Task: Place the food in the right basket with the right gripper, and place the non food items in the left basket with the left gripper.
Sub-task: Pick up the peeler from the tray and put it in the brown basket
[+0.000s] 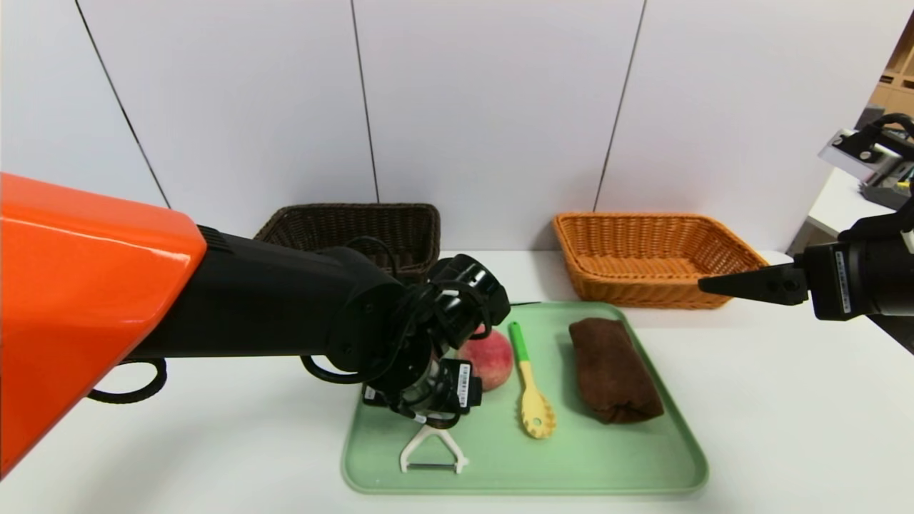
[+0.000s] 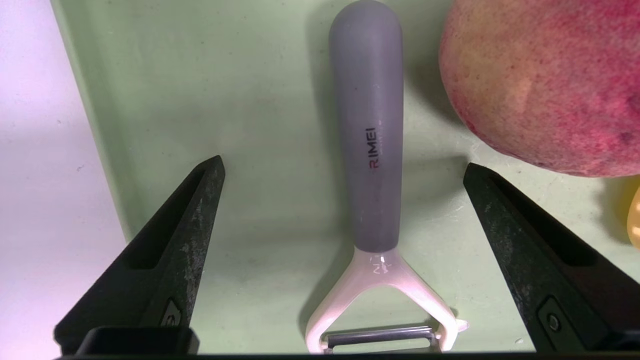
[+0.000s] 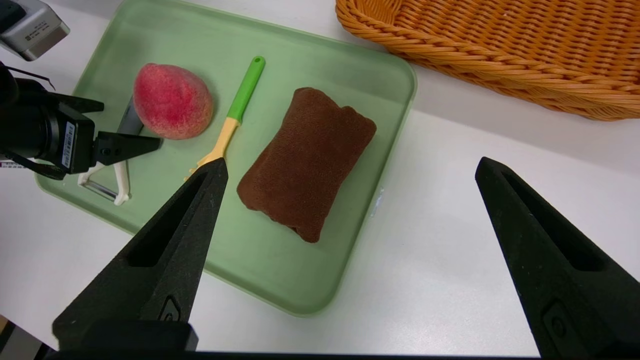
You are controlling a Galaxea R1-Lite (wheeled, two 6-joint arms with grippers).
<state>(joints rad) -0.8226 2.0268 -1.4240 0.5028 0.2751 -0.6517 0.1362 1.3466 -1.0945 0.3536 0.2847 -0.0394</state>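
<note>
While both baskets (image 1: 357, 225) empty: peeler (image 2: 367, 150) between spread left pincer (image 2: 344, 167), tray (image 1: 643, 457).

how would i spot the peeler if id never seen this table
Find the green tray in front of the two baskets. The peeler lies at its left front corner, under the open left gripper, beside the peach. Only it has a grey handle and white Y-shaped head.

Green tray (image 1: 664, 457) on white table (image 1: 785, 428)
</note>
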